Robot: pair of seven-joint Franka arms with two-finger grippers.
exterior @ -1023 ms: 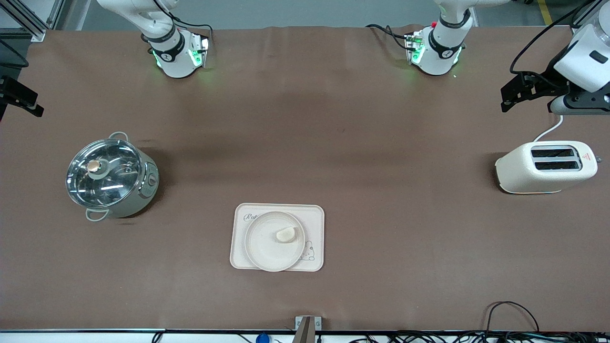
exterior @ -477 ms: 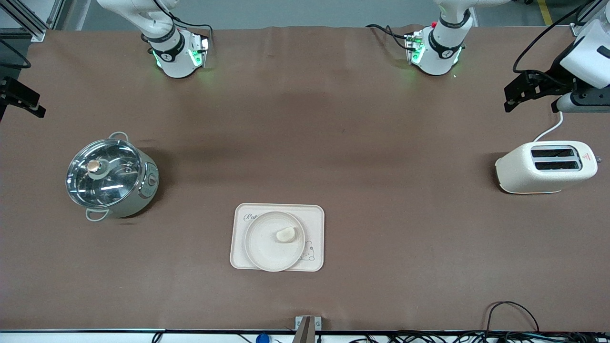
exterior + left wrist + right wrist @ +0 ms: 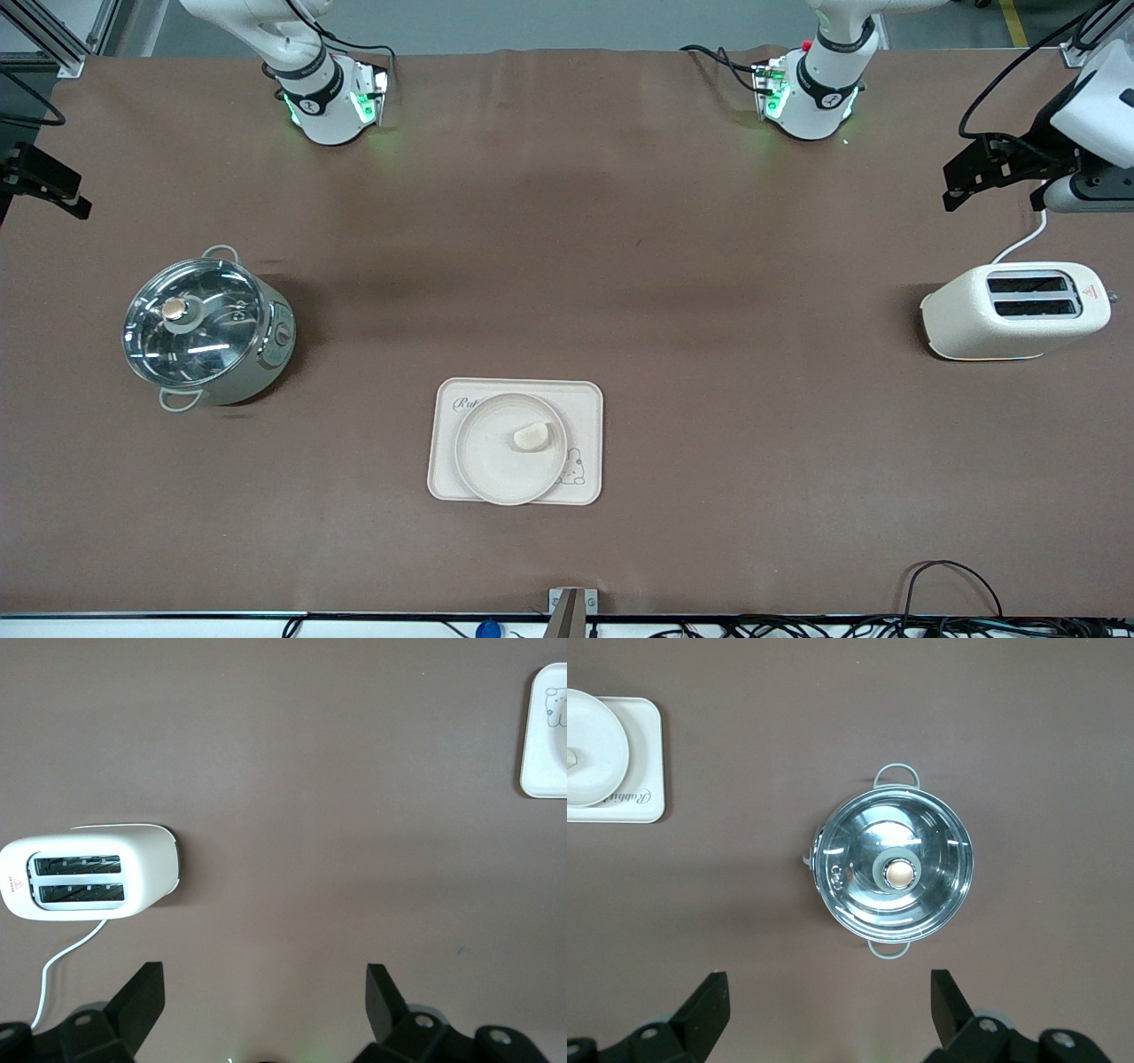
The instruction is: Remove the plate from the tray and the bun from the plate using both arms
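The bun (image 3: 532, 436) sits on the plate (image 3: 496, 461), which sits on the tray (image 3: 585, 399), all untouched. The left gripper (image 3: 266, 1010) hangs wide over the worktop (image 3: 620, 266) by the toaster (image 3: 1014, 310) — the right gripper (image 3: 830, 1010), also wide, is over the pot (image 3: 890, 870). Both look about equally far from the tray, I think.

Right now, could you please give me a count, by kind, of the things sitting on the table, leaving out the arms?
Electric pot with glass lid: 1
Toaster: 1
Tray: 1
Plate, on the tray: 1
Bun, on the plate: 1
Total: 5
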